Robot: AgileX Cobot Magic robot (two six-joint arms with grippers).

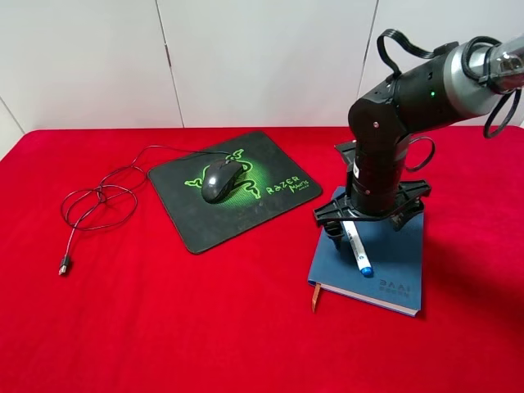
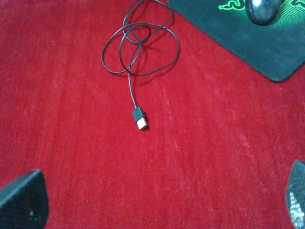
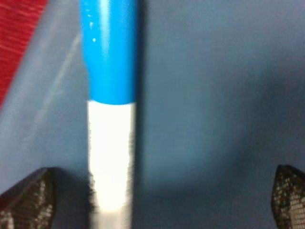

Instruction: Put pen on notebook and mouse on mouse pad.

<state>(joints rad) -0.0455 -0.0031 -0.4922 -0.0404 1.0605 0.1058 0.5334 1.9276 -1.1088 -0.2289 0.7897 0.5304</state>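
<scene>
The white pen [image 1: 357, 246] with its blue cap lies on the blue-grey notebook [image 1: 395, 270] at the right. My right gripper [image 1: 352, 228] hovers just over it, open, its fingers standing well clear of the pen [image 3: 112, 119] on both sides in the right wrist view, above the notebook cover [image 3: 214, 95]. The dark mouse [image 1: 221, 180] rests on the black Razer mouse pad [image 1: 205, 225]. My left gripper [image 2: 157, 205] is open over bare red cloth, with the mouse [image 2: 262, 9] and mouse pad [image 2: 238, 38] far from it. The left arm does not show in the exterior high view.
The mouse's thin cable [image 1: 98, 205] loops over the red tablecloth left of the pad and ends in a USB plug [image 1: 63, 266], seen too in the left wrist view as the USB plug [image 2: 139, 119]. An orange ribbon [image 1: 316, 299] hangs from the notebook's near corner.
</scene>
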